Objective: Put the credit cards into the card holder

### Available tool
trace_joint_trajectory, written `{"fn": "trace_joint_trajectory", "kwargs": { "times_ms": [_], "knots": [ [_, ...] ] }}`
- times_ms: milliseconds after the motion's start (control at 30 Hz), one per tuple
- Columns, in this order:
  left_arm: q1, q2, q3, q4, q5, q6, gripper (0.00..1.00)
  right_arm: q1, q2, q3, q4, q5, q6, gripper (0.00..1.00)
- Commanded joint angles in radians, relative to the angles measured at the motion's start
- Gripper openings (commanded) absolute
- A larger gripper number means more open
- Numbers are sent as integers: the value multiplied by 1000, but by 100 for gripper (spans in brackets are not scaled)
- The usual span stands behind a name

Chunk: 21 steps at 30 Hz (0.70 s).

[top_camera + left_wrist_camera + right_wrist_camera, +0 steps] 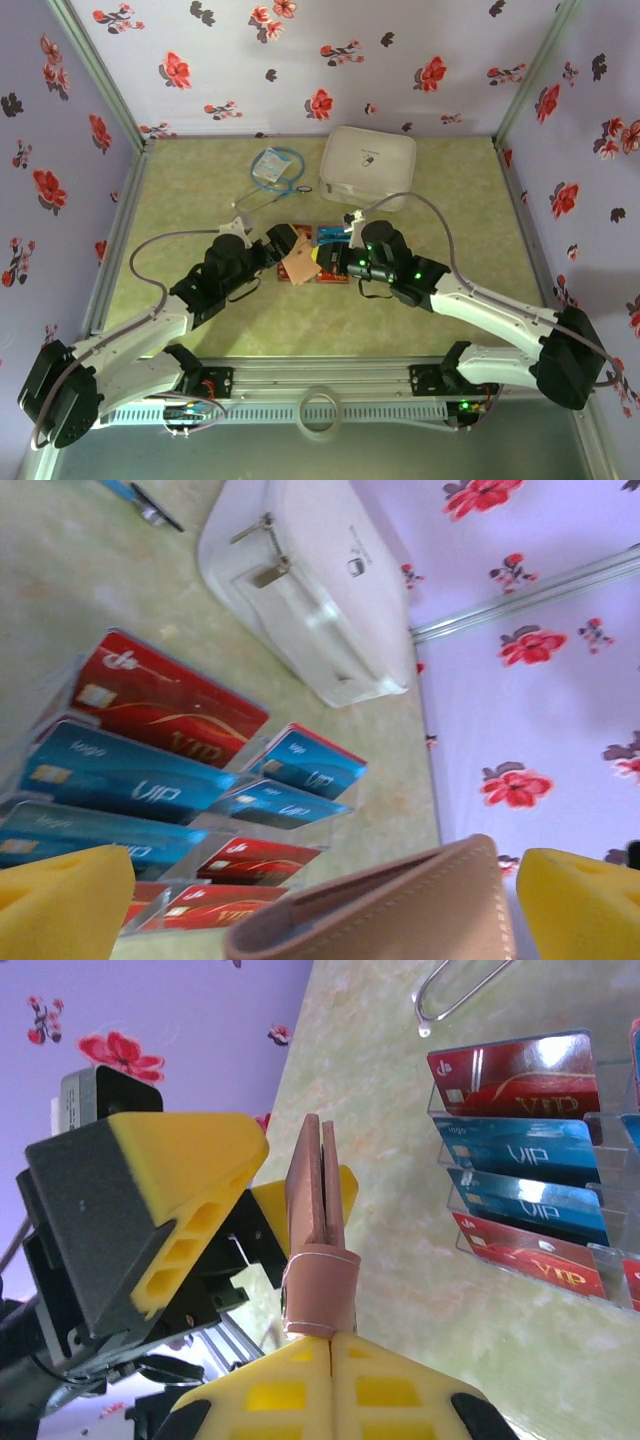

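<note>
Yellow-fingered right gripper (330,1345) is clamped on the flat tan-brown card holder (318,1210) by one edge, I'd guess so the wide-open left gripper (320,905) can spread it for the red and blue credit cards (140,770).

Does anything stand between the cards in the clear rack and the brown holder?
No loose object lies on the table between them. But one left finger stands beside the card holder on the side facing the credit cards, and the right fingers pinch it closed.

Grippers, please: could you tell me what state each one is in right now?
Left gripper: open, straddling the card holder.
Right gripper: shut on the card holder's edge.
</note>
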Motion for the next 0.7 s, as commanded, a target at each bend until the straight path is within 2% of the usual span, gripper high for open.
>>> {"fn": "trace_joint_trajectory", "kwargs": {
  "times_ms": [0,100,433,667],
  "knots": [
    [8,23,-18,159,32,-53,95,-13,5,1,112,12,50,0],
    [6,40,-38,223,40,-76,91,-17,17,-10,149,12,74,0],
    [8,27,-46,255,44,-68,62,-29,42,-52,188,11,102,0],
    [9,25,-46,252,43,-60,35,-33,55,-82,211,13,118,0]
  ]
}}
